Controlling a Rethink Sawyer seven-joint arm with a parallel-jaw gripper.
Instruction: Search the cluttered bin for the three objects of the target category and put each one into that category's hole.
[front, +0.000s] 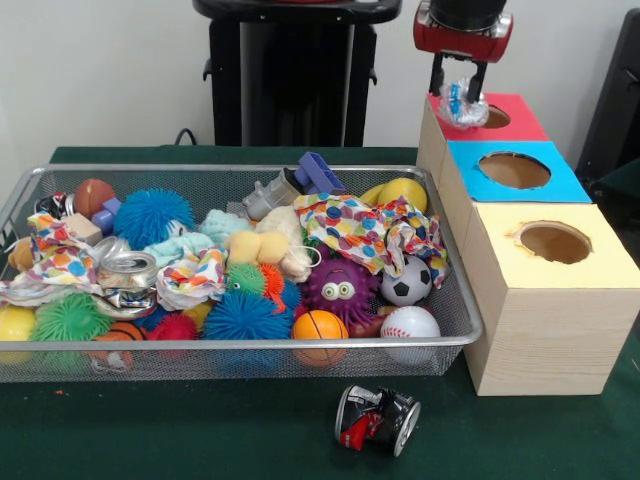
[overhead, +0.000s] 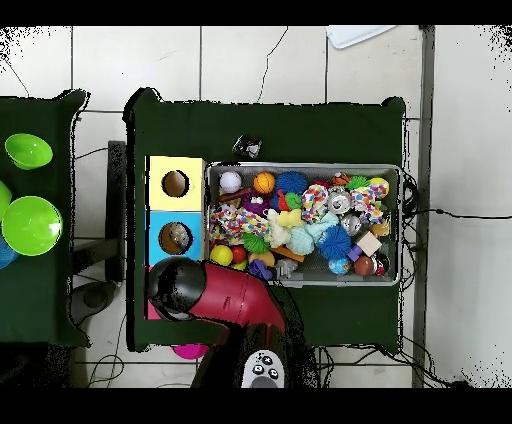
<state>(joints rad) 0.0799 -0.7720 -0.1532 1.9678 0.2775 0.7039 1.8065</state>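
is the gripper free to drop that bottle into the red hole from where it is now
Probably not. The gripper holds the plastic bottle over the red lid, left of the hole, with nothing between them. The bottle looks slightly toward the hole's near-left rim, so a small shift may help.

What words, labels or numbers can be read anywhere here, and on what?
None can be read.
The bottle in the gripper over the red lid: bluish label, too blurred.
The crushed can in front of the bin: red and black print, too blurred.
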